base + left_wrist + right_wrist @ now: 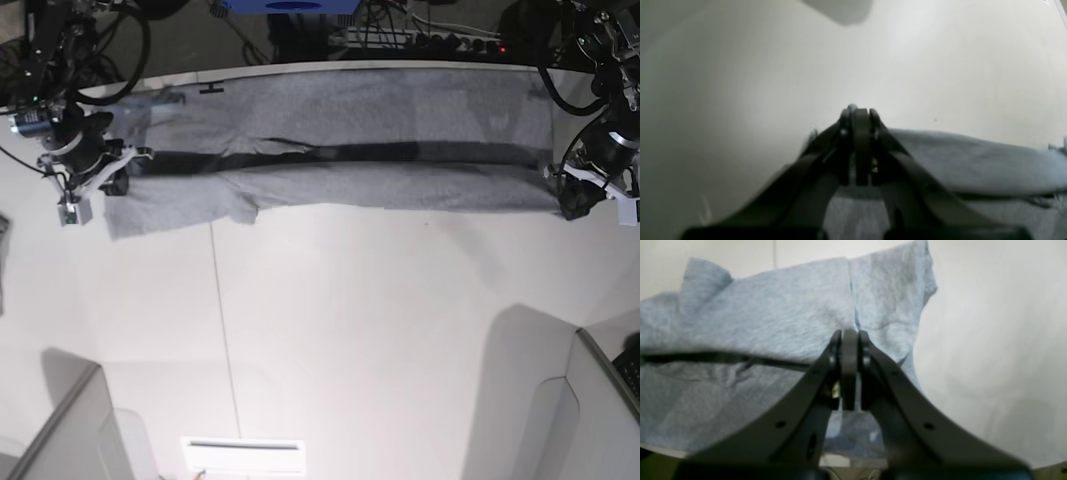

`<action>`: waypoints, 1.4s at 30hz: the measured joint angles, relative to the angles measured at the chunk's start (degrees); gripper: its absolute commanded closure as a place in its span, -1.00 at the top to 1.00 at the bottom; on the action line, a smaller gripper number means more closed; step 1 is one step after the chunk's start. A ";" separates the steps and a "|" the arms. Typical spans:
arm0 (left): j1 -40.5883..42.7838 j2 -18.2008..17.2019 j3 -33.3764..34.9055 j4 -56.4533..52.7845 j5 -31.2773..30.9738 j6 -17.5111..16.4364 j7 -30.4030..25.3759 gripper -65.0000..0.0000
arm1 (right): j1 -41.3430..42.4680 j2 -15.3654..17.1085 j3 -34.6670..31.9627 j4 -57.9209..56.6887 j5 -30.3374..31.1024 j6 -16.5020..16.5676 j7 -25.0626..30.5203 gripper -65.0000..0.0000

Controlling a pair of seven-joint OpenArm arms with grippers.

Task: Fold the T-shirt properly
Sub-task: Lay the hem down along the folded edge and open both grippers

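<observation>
The whole worktop is seen from overhead in the base view, well above it. Each wrist view is taken close behind its own tool, low over the surface. The T-shirt along the far edge is shared by all three views.

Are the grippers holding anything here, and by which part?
Both appear shut on the grey cotton T-shirt: the right gripper near a sleeve seam, the left gripper at the opposite end's edge.
</observation>
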 measured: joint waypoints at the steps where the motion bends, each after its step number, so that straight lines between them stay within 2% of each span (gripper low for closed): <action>1: 0.02 0.00 0.09 0.00 0.00 0.00 0.00 -1.00 | -0.63 -0.46 0.00 0.22 0.02 -0.02 0.48 -1.00; 5: 1.16 0.13 0.09 0.00 0.02 0.00 0.15 -1.00 | -3.87 -2.12 -0.09 0.28 -0.28 0.00 -1.05 -1.00; 8: 2.34 0.11 0.09 0.07 -0.02 0.00 0.11 -1.00 | -5.46 -2.93 -0.09 0.33 0.17 0.02 -0.15 -1.00; 12: 3.54 0.07 0.09 0.13 -0.07 0.00 -0.15 -1.00 | -6.03 -2.93 -0.09 0.33 0.42 0.02 -0.39 -1.00; 18: 6.23 0.09 0.09 0.20 0.04 0.00 0.24 -1.00 | -6.25 -2.78 1.57 0.37 4.50 0.04 -1.75 -1.00; 21: 6.36 0.11 0.09 0.09 0.00 0.00 0.28 -1.00 | -7.15 -2.67 3.06 0.35 3.61 0.02 -3.26 -1.00; 35: 7.96 0.15 0.09 -0.02 0.02 0.02 0.13 -1.00 | -6.82 -2.95 2.73 0.20 3.82 0.02 -3.54 -1.00; 36: 7.93 0.13 0.09 -0.02 0.00 0.00 0.13 -0.93 | -6.84 -2.95 2.73 0.20 3.82 0.02 -3.54 -1.00; 37: 7.89 0.11 0.07 -0.02 -0.02 0.00 0.09 -0.79 | -6.86 -2.97 2.75 0.20 3.82 0.02 -3.67 -0.86; 38: 7.93 0.11 0.02 -0.02 -0.07 0.02 0.09 -0.64 | -6.99 -2.95 2.75 0.20 3.82 0.02 -3.69 -0.60; 40: 7.93 0.11 -0.13 -0.04 0.13 0.02 0.09 -0.30 | -7.48 -2.95 2.80 0.20 3.82 0.04 -3.32 -0.22; 42: 7.80 0.11 -0.20 -0.02 0.00 0.00 0.09 -0.02 | -7.78 -2.95 2.93 0.20 3.63 0.04 -3.28 -0.15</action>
